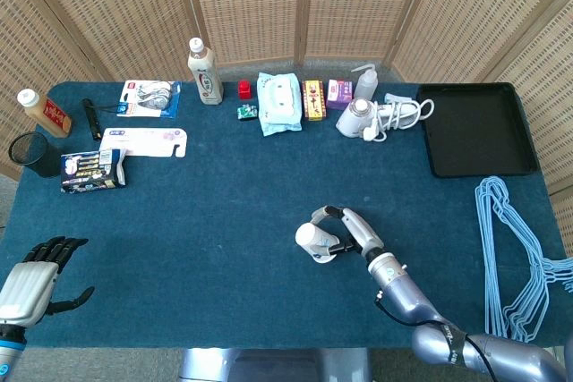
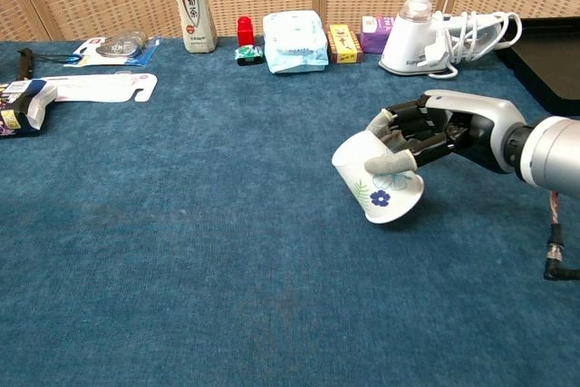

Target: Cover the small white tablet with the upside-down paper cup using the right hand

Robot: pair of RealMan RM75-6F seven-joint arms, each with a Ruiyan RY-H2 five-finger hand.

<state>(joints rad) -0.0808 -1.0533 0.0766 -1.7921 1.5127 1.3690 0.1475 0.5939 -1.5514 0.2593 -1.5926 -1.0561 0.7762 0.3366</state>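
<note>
My right hand [image 2: 426,133] grips a white paper cup [image 2: 373,186] with a blue flower print, tilted with its base up and to the left and its open rim low over the cloth. In the head view the same cup [image 1: 312,240] sits in the right hand [image 1: 351,231] near the table's middle front. The small white tablet is hidden; it cannot be seen in either view. My left hand [image 1: 36,273] hangs at the table's front left corner, fingers apart, holding nothing.
Along the far edge stand a bottle [image 1: 204,72], a wipes pack [image 1: 278,103], small boxes [image 1: 313,98] and a spray bottle [image 1: 363,84]. A black tray [image 1: 476,128] lies far right, blue hangers [image 1: 519,248] at the right edge, packets [image 1: 91,170] at the left.
</note>
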